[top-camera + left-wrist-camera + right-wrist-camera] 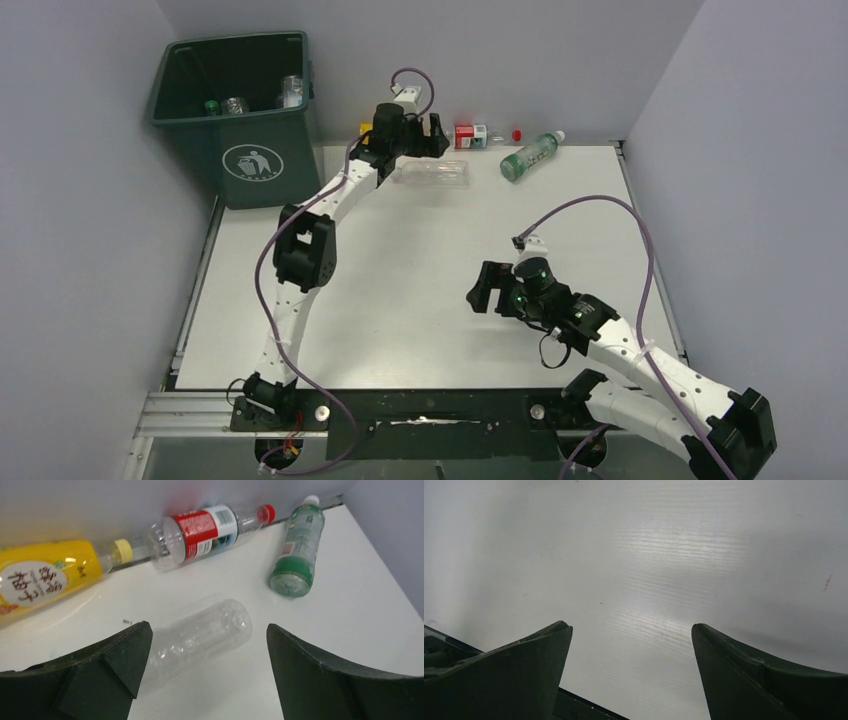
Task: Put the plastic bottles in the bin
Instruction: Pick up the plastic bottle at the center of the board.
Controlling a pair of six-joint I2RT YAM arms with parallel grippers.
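Hovering the left gripper (206, 630), jaws spread, over a clear bottle (432, 174) lying near the far edge of the table (400, 290), right of the green bin (250, 160), and holding the right gripper (631, 627) agape above the near half.

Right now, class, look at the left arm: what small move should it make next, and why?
Probably lower the left tool around the clear bottle: the jaws stand open, the bottle lies on the table between them, not yet gripped, and belongs in the bin.
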